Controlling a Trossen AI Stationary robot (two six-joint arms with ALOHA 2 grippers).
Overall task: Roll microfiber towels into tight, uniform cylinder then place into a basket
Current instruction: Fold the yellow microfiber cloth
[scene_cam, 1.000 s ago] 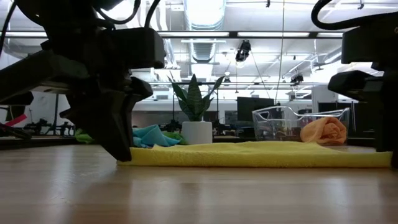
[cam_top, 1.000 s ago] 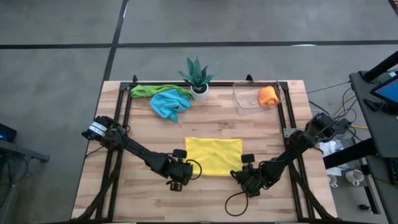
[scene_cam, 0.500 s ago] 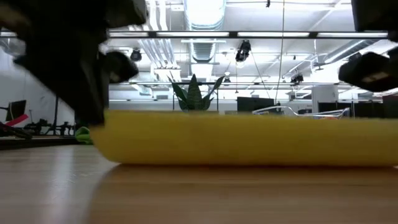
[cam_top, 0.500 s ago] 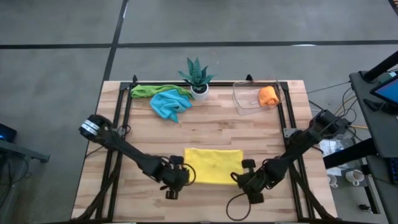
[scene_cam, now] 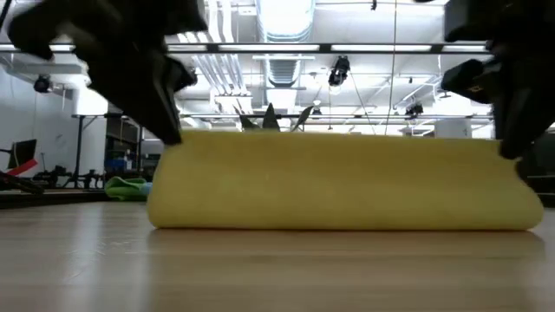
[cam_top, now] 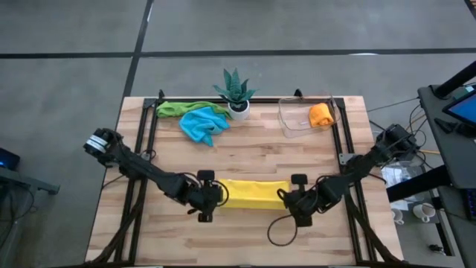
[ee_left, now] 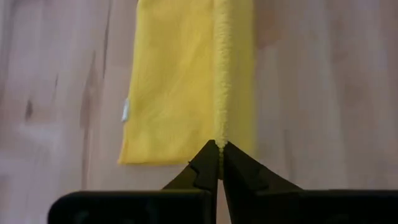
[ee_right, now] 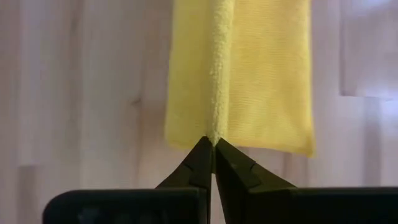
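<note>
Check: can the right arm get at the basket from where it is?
Probably not yet: the right gripper is shut on the yellow towel. The bare table toward the basket looks free otherwise.

**A robotics lab in an open industrial hall**

A wooden table [cam_top: 245,152] stands on bare grey concrete floor [cam_top: 67,67]. Behind it, the low view shows exposed ceiling ducts [scene_cam: 282,65], strip lights, hanging cables and dark monitors. More equipment and cables [cam_top: 416,186] crowd the table's right edge.
</note>
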